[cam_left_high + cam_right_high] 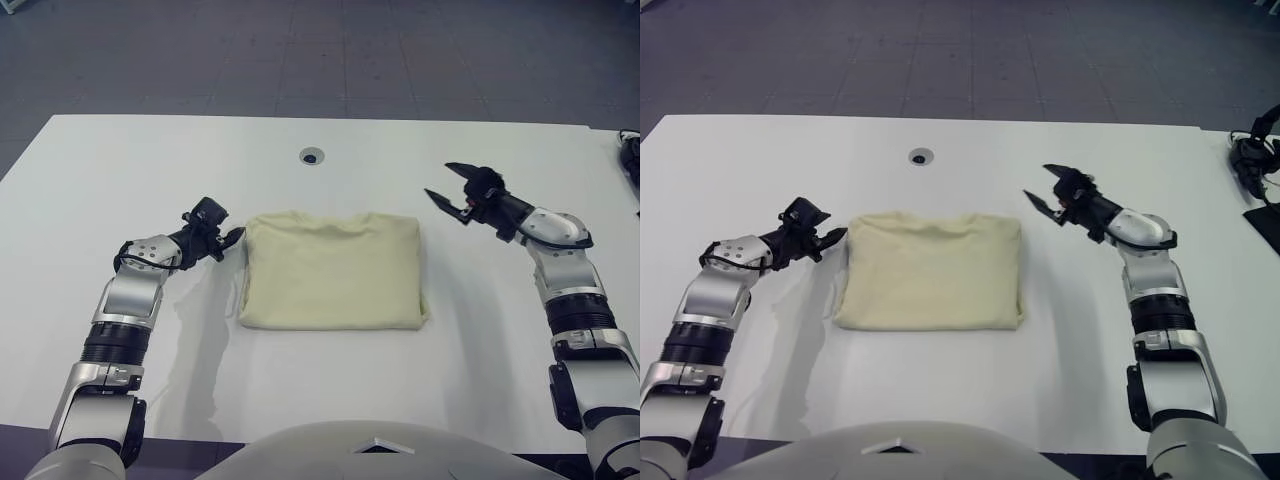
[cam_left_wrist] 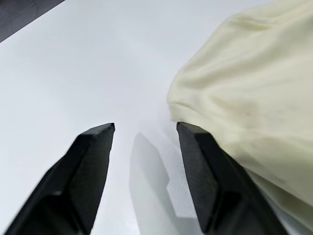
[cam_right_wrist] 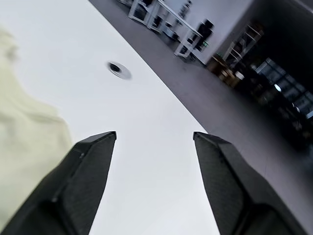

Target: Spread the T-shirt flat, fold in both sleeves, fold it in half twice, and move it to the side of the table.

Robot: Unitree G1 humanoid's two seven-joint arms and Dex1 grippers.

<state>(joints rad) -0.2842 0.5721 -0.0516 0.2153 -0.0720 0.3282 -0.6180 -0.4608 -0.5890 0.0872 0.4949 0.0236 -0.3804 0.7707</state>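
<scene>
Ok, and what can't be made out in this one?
T-shirt, head views: sleeves and lower layers hidden under the top layer of the fold.
Dark gear at the right edge of the table, right eye view: cut off by the picture's edge.
Round fitting in the table, head views: too small to identify.
Whether the left jaws touch the T-shirt, left wrist view: one jaw covers its edge there.

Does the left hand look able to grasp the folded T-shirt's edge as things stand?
Probably yes: the open left hand sits right beside the T-shirt at its left edge, with only bare table between them.
</scene>
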